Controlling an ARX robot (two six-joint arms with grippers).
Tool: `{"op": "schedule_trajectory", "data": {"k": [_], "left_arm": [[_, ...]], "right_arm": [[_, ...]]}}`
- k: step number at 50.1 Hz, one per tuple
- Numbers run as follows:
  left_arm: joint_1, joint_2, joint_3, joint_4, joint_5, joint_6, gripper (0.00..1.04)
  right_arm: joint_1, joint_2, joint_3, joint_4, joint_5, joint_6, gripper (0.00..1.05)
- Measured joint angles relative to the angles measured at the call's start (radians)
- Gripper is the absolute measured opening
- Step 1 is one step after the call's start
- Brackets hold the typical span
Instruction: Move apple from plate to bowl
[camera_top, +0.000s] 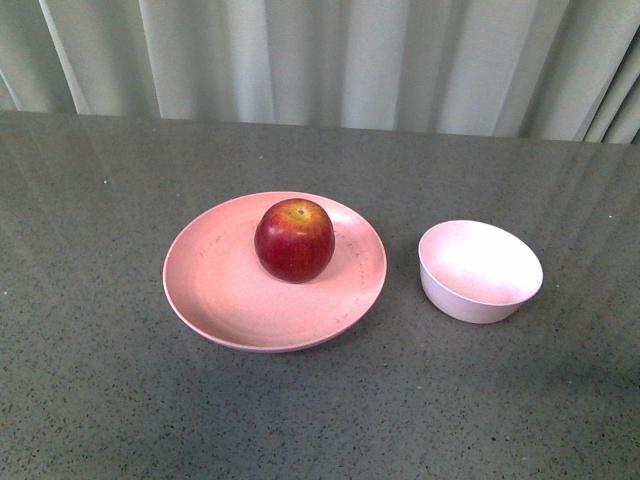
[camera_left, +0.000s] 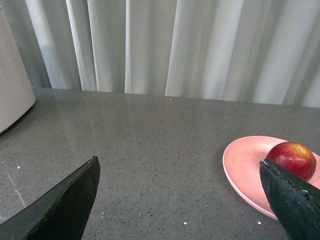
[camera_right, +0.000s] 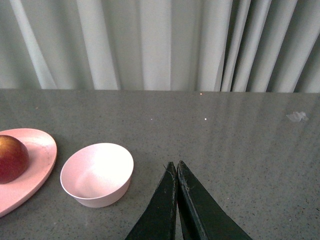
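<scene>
The dark red apple (camera_top: 294, 240) sits upright on the wide pale pink plate (camera_top: 210, 285) at the table's middle. The small deep pale bowl (camera_top: 480, 270) stands empty just right of the plate. Neither gripper shows in the front view. In the left wrist view my left gripper (camera_left: 180, 167) is open and empty over bare table, with the plate (camera_left: 242, 167) and apple (camera_left: 292, 157) off to one side. In the right wrist view my right gripper (camera_right: 175, 165) is shut and empty, beside the bowl (camera_right: 97, 175); the plate (camera_right: 35, 165) and apple (camera_right: 10, 159) lie beyond it.
The table is a grey speckled surface (camera_top: 100, 400) backed by pale curtains (camera_top: 320, 60). A pale rounded object (camera_left: 12, 85) stands at the table's edge in the left wrist view.
</scene>
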Motion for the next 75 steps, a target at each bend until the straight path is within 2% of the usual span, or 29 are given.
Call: {"op": "schedule_trajectory", "data": {"k": [20,54,59,75], "left_arm": [[0.000,0.000,0.000,0.000,0.000,0.000,0.96],[0.000,0.000,0.000,0.000,0.000,0.000,0.96],[0.000,0.000,0.000,0.000,0.000,0.000,0.96],[0.000,0.000,0.000,0.000,0.000,0.000,0.96]], "right_arm": [[0.000,-0.275,-0.001,-0.253,0.000,0.000,0.02],[0.000,-0.509,-0.001,-0.485,0.000,0.000,0.02],[0.000,-0.650,-0.001,-0.651,0.000,0.000,0.02],[0.000,-0.682,-0.001,-0.663,0.000,0.000,0.02]]}}
